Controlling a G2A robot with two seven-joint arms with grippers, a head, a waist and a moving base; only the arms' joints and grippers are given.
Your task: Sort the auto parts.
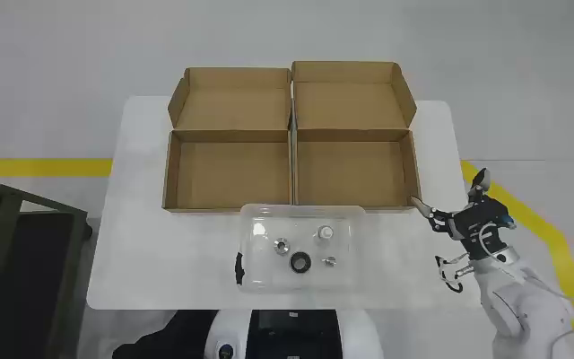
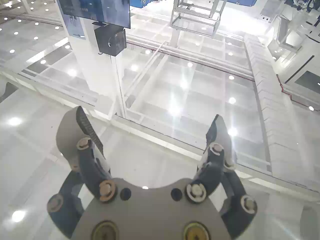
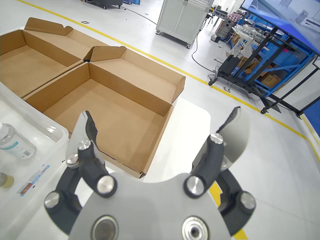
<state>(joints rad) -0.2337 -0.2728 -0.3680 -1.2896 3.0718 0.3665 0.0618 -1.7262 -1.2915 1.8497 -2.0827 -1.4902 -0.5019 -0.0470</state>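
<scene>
A clear plastic tray (image 1: 253,280) at the table's front centre holds a silver ring nut (image 1: 281,245), a black ring (image 1: 300,262), a small metal part (image 1: 329,261) and a small clear bottle (image 1: 326,232) (image 3: 15,141). My right gripper (image 1: 448,191) (image 3: 162,116) hangs open and empty over the table's right side, beside the near right corner of the right cardboard box (image 1: 354,172) (image 3: 112,116), apart from the tray (image 3: 50,131). My left gripper (image 2: 148,114) is open and empty, pointed up at the ceiling.
Two open cardboard boxes, with the left box (image 1: 229,175) (image 3: 22,68) beside the right one, stand behind the tray with their lids folded back. They rest on a white table (image 1: 134,224). A dark cart (image 1: 36,269) stands to the left of it.
</scene>
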